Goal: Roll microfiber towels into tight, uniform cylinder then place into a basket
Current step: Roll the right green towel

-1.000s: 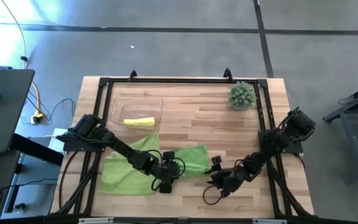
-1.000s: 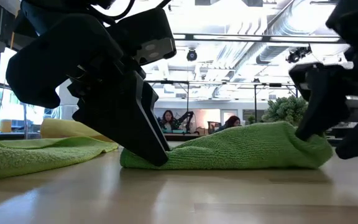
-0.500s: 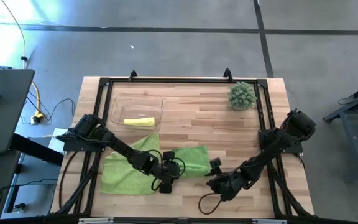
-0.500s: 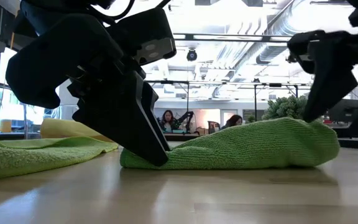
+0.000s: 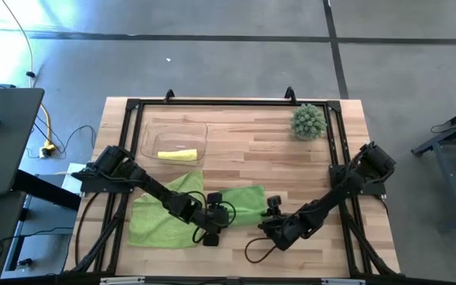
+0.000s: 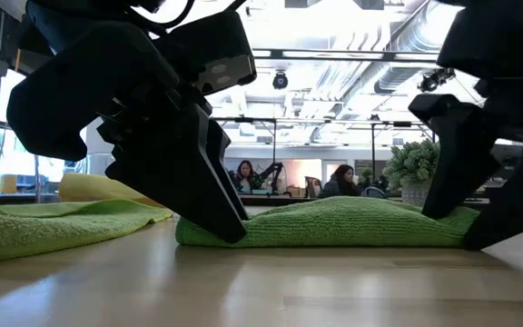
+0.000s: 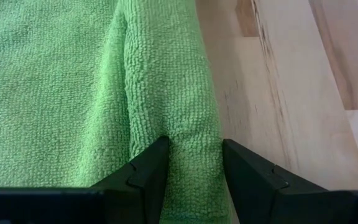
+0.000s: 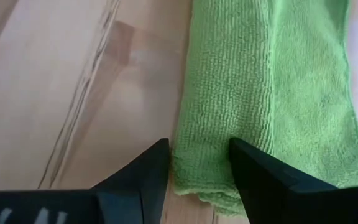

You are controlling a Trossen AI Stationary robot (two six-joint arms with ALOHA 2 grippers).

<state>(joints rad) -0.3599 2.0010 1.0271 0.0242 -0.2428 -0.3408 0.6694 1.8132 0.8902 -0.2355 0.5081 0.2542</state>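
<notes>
Setting: wooden slatted table (image 5: 236, 138) seen from above, inside a black frame, on a grey concrete floor; from table height an open office shows far behind.
Basket: clear plastic tray (image 5: 173, 131) at about 11 o'clock on the table, with a yellow rolled towel (image 5: 177, 155) lying inside it.
Flat towel: lime green cloth (image 5: 155, 215) spread at about 8 o'clock, partly under the left arm.
Towel being rolled: second lime green cloth (image 5: 242, 201), folded into a long low band near 6 o'clock, between the two grippers; not yet a tight cylinder.
Left gripper: left gripper (image 7: 191, 163) at the band's 9 o'clock end, fingers part open astride a raised fold of the towel.
Right gripper: right gripper (image 8: 199, 163) at the band's 3 o'clock end, fingers straddling the rolled edge; whether they grip it firmly is hard to tell.
Plant: spiky green ball plant (image 5: 308, 122) at about 1 o'clock, well apart from the work.
Risk, uneven roll: if one gripper turns or advances more than the other, the band could twist into a cone.
Risk, slipping: a shallow pinch on the soft pile may let an end escape and the roll spring open.
Risk, snagging: the flat towel lies just beside the band and could be dragged along with it.
</notes>
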